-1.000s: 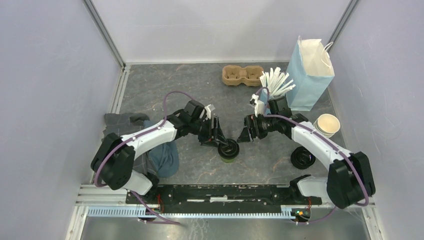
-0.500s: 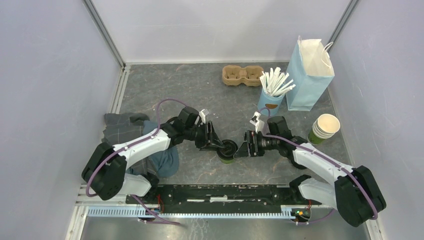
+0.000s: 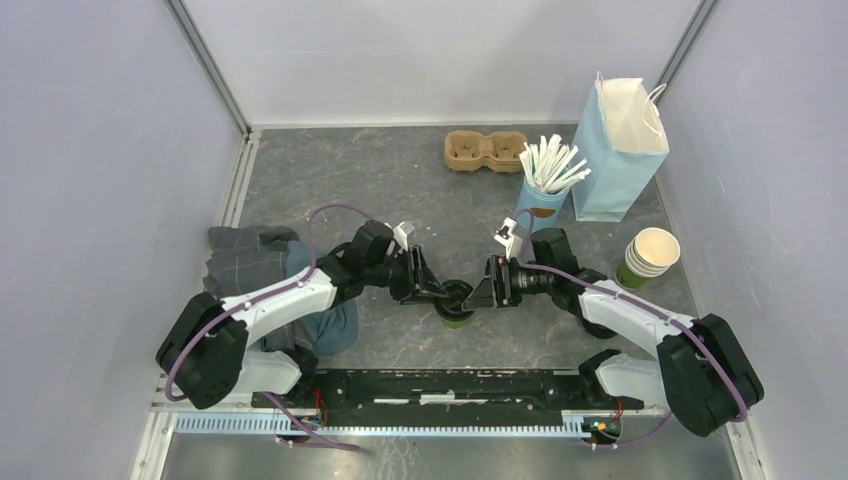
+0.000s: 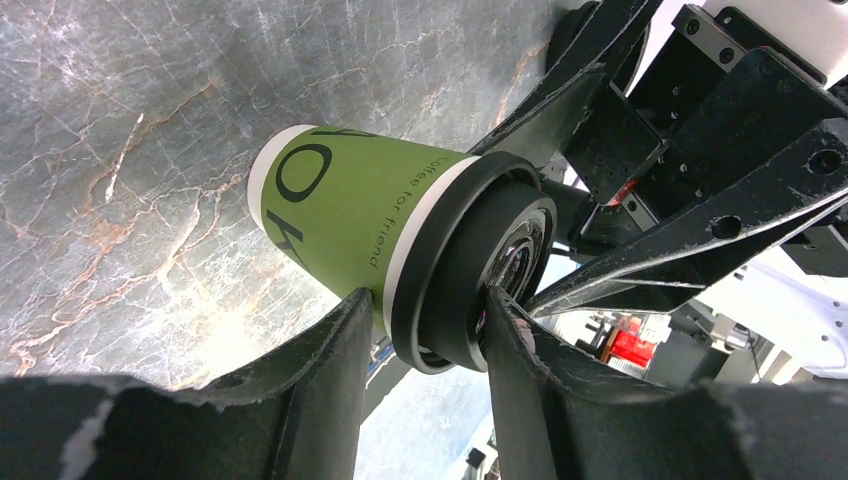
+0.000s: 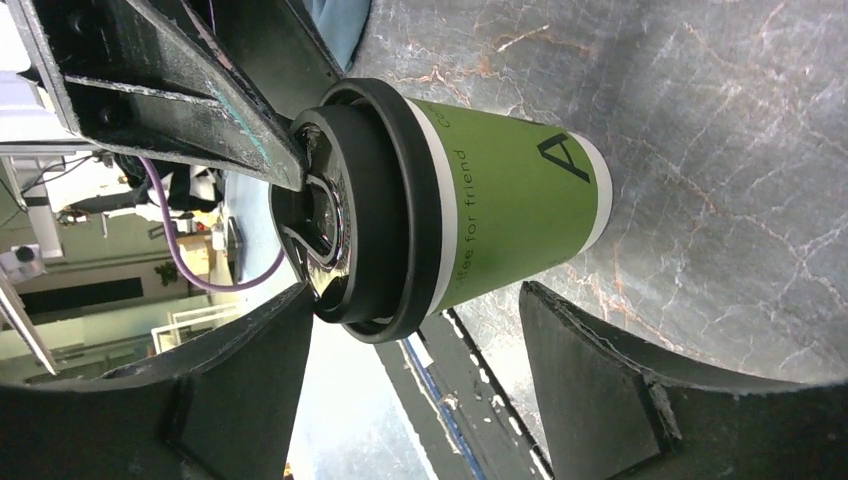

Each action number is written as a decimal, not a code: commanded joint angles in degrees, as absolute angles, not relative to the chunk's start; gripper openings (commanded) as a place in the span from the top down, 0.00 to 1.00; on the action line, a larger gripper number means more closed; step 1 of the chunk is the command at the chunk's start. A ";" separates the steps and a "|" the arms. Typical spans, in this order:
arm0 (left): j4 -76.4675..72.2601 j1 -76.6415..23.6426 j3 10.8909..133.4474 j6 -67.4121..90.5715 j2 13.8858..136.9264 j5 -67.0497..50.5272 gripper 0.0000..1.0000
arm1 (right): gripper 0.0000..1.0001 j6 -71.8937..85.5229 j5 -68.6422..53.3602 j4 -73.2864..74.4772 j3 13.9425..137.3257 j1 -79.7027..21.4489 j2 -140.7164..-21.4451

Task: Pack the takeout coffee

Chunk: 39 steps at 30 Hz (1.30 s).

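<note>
Left wrist view: grasping step, left fingers (image 4: 335,350) pinch the coffee cup (image 4: 340,205) at its lid (image 4: 470,270), right fingers (image 5: 590,370) open around it; next, press the lid with both grippers, then open them.

You could read "Coffee for friend" in small dark print on the green side of the takeout coffee (image 4: 340,215). Larger black letters showed only in part: an O from the left wrist, an A from the right.
</note>
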<state>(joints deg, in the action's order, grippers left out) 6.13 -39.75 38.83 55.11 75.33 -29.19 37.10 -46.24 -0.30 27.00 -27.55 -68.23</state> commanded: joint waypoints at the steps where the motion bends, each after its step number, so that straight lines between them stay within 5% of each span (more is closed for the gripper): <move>1: 12.25 -40.43 32.68 55.98 75.68 -21.92 0.50 | 0.21 32.47 -42.90 -4.57 23.39 -27.58 -69.74; 9: 13.84 -39.99 22.28 56.46 81.33 -16.50 0.52 | 0.30 25.67 -38.87 -11.99 10.32 -22.28 -80.24; 30: 12.45 -40.38 16.04 58.17 84.34 -13.38 0.57 | 0.44 20.90 -15.36 -1.40 13.29 -29.06 -85.96; 33: 13.34 -41.03 20.30 53.59 80.17 -16.02 0.54 | 0.42 20.45 -23.01 -0.10 15.27 -29.00 -79.92; 39: 17.57 -40.96 34.84 45.31 73.92 -21.80 0.31 | 0.30 24.41 -34.03 4.44 22.79 -29.06 -67.36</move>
